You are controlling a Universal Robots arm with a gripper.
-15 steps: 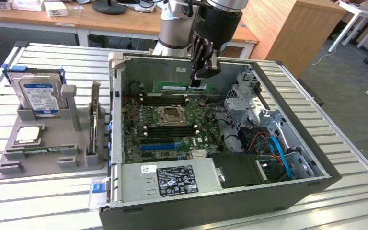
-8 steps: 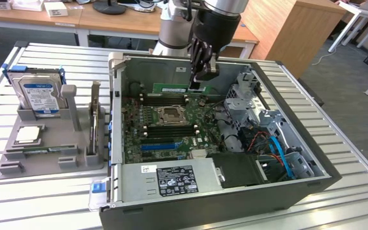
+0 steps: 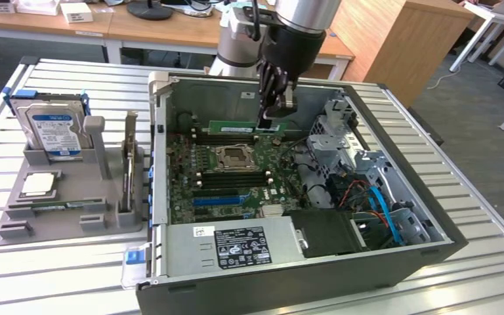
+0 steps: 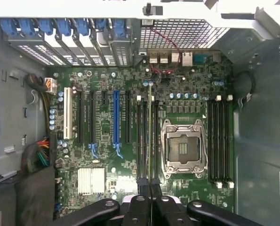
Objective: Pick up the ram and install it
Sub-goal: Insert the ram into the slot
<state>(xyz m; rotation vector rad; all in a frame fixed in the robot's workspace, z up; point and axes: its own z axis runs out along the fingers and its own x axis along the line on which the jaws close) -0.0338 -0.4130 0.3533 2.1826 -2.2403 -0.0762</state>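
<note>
My gripper [image 3: 274,120] hangs inside the open computer case [image 3: 407,164], shut on one end of the ram [image 3: 234,129]. The ram is a long green stick held level, just above the far part of the motherboard [image 3: 226,190]. In the wrist view the ram [image 4: 150,132] appears edge-on as a thin line running out from between my fingers [image 4: 139,203]. It lines up over the black memory slots [image 4: 144,141] beside the silver processor socket [image 4: 183,148]. Whether it touches a slot I cannot tell.
A grey holder [image 3: 24,226] at the exterior view's left carries a blue-labelled hard drive [image 3: 55,128] and a square silver processor chip [image 3: 40,185]. Inside the case are the power supply [image 3: 234,246], a metal drive cage [image 3: 340,131] and loose cables [image 3: 379,203].
</note>
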